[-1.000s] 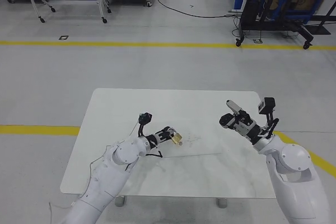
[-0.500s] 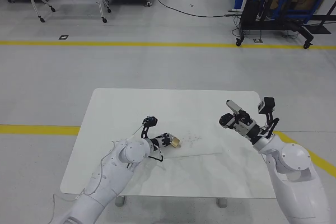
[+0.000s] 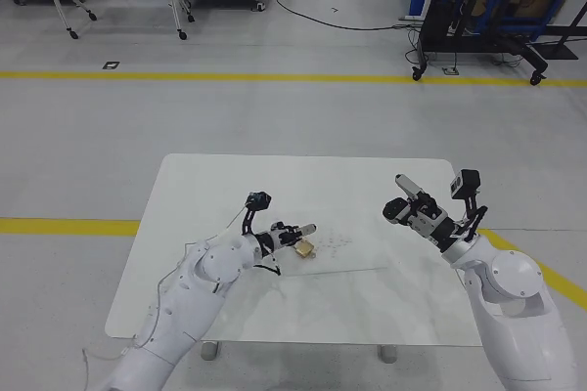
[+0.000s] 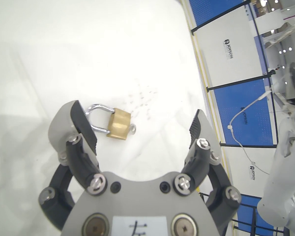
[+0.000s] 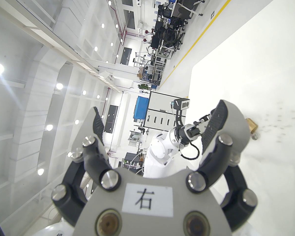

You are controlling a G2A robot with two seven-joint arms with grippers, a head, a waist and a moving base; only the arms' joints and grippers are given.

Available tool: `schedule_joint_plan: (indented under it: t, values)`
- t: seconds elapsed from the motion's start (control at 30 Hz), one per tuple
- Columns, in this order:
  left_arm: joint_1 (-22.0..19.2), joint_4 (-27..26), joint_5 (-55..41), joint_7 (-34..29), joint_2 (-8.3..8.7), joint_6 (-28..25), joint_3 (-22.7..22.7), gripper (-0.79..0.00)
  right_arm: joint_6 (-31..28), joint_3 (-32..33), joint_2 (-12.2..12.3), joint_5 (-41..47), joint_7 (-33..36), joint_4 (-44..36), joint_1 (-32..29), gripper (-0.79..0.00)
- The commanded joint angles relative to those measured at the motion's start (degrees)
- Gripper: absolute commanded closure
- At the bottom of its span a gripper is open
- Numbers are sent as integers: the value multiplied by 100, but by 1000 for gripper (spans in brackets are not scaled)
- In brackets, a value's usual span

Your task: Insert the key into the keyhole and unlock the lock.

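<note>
A small brass padlock (image 4: 119, 126) lies flat on the white table (image 4: 64, 50), its silver shackle (image 4: 97, 116) close to one finger's pad (image 4: 84, 124) of my left gripper. A small silver key head (image 4: 133, 129) sticks out of the lock's bottom end. My left gripper (image 4: 137, 121) hangs open just above and beside the lock, holding nothing; from above, that gripper (image 3: 295, 235) and the padlock (image 3: 304, 250) sit near the table's middle. My right gripper (image 3: 403, 202) is held open and empty in the air over the right side; past this right gripper (image 5: 159, 112) a corner of the padlock (image 5: 252, 125) shows.
The table top (image 3: 372, 293) carries faint speckle marks (image 4: 142, 99) beside the lock. A yellow floor line (image 3: 59, 227) and blue barrier panels (image 4: 243, 116) lie beyond the table's edges.
My left gripper has turned and drawn slightly back off the padlock, which has shifted a little on the table. The right arm has stayed still.
</note>
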Motion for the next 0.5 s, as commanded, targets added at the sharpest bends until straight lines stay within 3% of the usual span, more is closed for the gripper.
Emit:
schedule_joint_plan:
  t: [0.0, 0.2, 0.3, 0.37, 0.47]
  values:
    - [115, -196, 126, 331, 34, -390, -110, -785, 0, 0, 0, 0, 0, 0, 0, -785]
    - [574, -910, 1467, 1558, 218, -1236, -664, -785, -222, -29, -2, -103, -135, 9, 39, -785]
    - [903, -1411, 2642, 2502, 325, -1148, -1096, -785, -295, 85, -2, -71, -403, 73, 179, -785]
    - [1149, -1808, 3316, 3473, 372, -844, -1445, -785, -345, 295, 7, -113, -686, 68, 265, -785]
    - [1545, -2183, 3291, 4717, 386, -680, -1841, -785, -683, 725, 10, -163, -1294, -80, 294, -785]
